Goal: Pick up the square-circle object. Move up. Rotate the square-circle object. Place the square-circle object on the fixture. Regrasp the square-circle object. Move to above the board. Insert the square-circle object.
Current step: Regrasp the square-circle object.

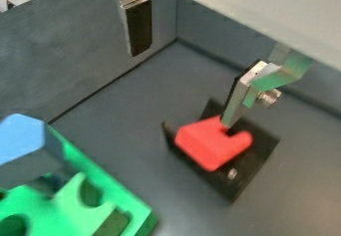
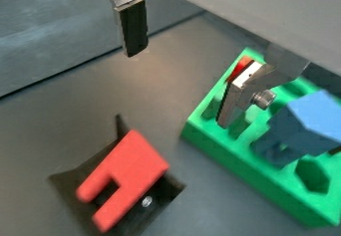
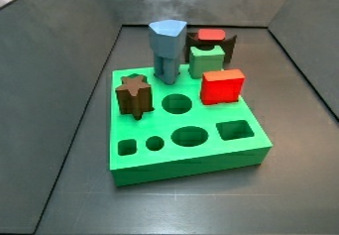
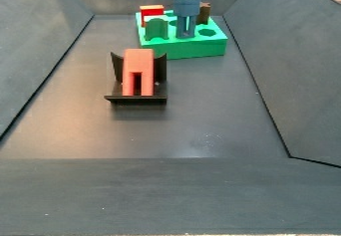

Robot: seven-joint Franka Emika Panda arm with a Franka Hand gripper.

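- Dull-red square-circle object (image 4: 138, 69) is lying on the fixture (image 4: 135, 99), left of and nearer than the board (image 4: 200, 47) in a side view; it is sitting clear of the board.
- End effector (image 1: 186, 81) is hanging released and empty, its flat plates spread wide, above the floor between fixture and board in both wrist views (image 2: 181, 81).
- Judging the step in hand as the regrasp: the peg is resting placed, nothing is gripping it.
- Advising for the regrasp: be centring the spread plates over the peg, squaring the pads to two flat opposite faces, descending straight so neither plate is striking a prong, then clenching only once the pads are flanking the block.
- Noting the pieces standing on the board: star-shaped peg (image 3: 133, 95), blue piece (image 3: 166, 41), bright red cube (image 3: 224, 85); they are crowding the approach for the later insertion.
- Peg's two prongs are showing clearly; the pronged end is pointing to the lower left in the second wrist view.
- Arm and end effector are falling outside both side views, so height above the peg is not readable from them.
- Fixture is sitting mostly hidden behind the board pieces in a side view (image 3: 228, 47).
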